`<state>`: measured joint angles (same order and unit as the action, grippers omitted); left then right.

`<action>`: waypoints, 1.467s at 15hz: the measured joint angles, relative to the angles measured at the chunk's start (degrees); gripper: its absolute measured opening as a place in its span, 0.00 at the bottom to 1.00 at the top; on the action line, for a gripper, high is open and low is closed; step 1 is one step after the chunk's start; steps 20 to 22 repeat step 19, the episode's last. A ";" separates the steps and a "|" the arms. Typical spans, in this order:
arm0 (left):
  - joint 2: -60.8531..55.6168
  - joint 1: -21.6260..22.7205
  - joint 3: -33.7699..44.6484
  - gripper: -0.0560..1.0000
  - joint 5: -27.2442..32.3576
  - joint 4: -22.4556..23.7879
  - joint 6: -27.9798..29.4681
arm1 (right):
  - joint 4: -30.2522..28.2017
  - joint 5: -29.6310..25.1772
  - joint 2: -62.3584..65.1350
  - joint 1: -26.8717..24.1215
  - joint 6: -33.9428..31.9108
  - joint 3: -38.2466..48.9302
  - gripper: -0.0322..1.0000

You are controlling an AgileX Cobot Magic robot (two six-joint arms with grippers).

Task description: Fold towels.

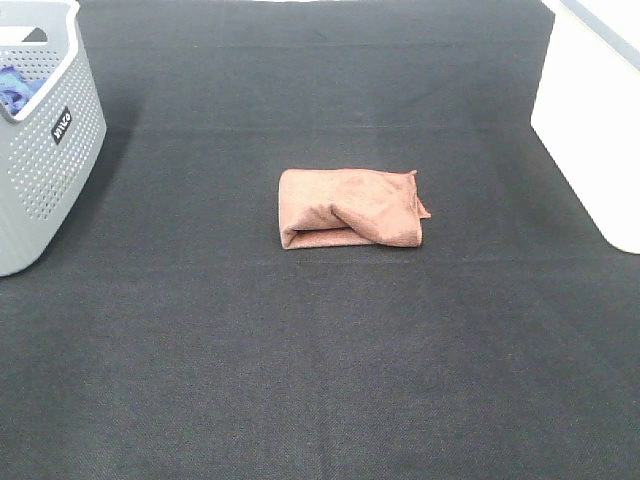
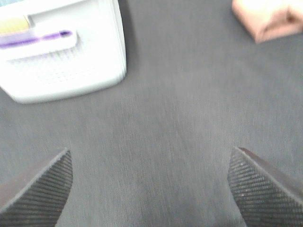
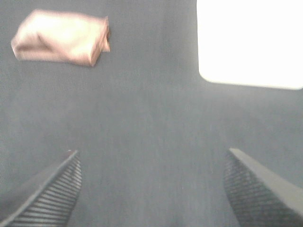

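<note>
One reddish-brown towel (image 1: 350, 208) lies folded into a small rectangle in the middle of the dark table. The left wrist view catches it as a pinkish towel (image 2: 270, 18) at the frame's edge, and the right wrist view shows the same towel (image 3: 60, 37) far off. Neither arm appears in the high view. My left gripper (image 2: 150, 189) is open over bare cloth surface, nothing between its fingers. My right gripper (image 3: 151, 189) is open too, well away from the towel and holding nothing.
A grey perforated basket (image 1: 45, 150) with a blue cloth (image 1: 15, 88) inside stands at the back left, also seen as the basket (image 2: 66, 52) in the left wrist view. A white bin (image 1: 595, 120) stands at the right edge, bright bin (image 3: 248, 42) in the right wrist view.
</note>
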<state>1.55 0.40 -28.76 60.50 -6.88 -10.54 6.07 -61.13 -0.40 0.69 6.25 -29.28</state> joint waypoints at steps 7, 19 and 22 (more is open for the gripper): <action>-1.72 0.00 0.00 0.85 0.00 -0.06 0.00 | 0.34 0.00 0.74 0.00 0.00 0.00 0.78; -1.72 0.00 0.00 0.85 0.00 -0.06 0.00 | 0.34 0.00 0.74 0.00 0.00 0.00 0.78; -1.72 0.00 0.00 0.85 0.00 -0.06 0.00 | 0.34 0.00 0.74 0.00 0.00 0.00 0.78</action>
